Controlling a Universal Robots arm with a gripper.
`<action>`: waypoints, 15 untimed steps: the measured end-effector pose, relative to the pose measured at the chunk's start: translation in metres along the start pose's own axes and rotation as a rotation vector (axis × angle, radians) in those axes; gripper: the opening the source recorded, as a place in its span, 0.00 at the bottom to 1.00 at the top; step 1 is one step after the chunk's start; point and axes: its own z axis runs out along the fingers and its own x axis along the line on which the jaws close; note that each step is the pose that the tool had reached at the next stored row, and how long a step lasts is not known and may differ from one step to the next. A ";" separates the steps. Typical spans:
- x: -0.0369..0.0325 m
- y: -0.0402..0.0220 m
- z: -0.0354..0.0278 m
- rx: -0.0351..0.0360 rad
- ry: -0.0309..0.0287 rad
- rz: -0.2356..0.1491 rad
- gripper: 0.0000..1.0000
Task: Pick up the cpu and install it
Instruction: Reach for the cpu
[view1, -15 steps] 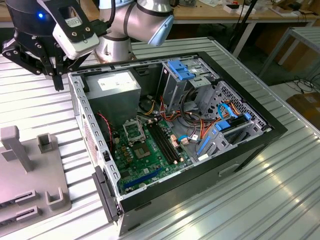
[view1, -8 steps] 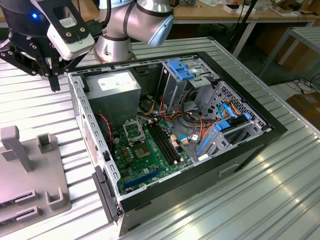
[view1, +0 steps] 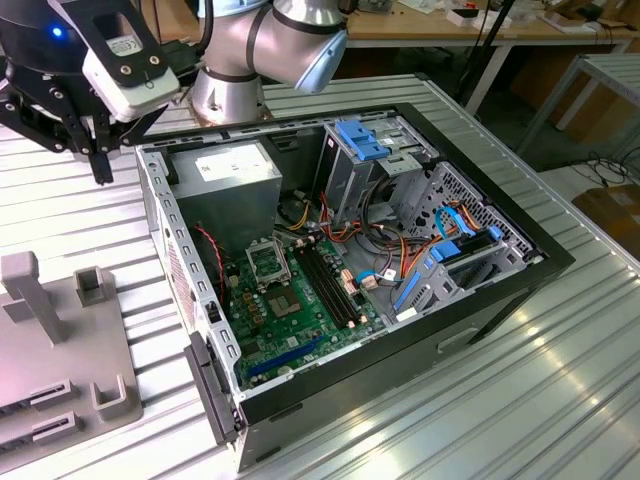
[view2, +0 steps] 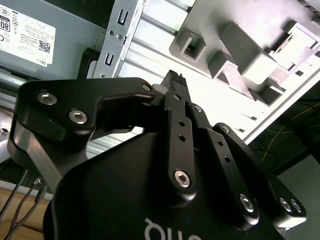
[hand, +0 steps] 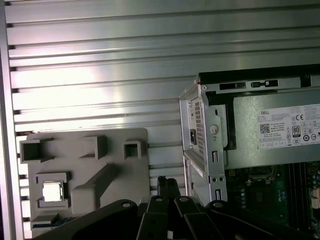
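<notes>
Exterior view oblique overhead — wrist views downward, sharing grey fixture (hand: 125, 170)

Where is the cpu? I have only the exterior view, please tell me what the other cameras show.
Observer: In the first wrist view the cpu lies flat in a square pocket of the grey fixture, outside the computer case.
Operator: Does the gripper hold it or touch it?
Observer: No. In that view the gripper is apart from the cpu and points between the fixture's edge and the case.
Operator: Are its fingers open?
Observer: In the second wrist view the fingertips meet, with nothing between them.
</notes>
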 end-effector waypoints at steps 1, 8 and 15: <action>0.0008 -0.0001 0.0000 0.0000 0.0000 0.000 0.12; 0.0035 -0.0003 0.0001 0.0000 0.0000 0.000 0.12; 0.0058 -0.0004 0.0000 0.0000 0.0000 0.000 0.12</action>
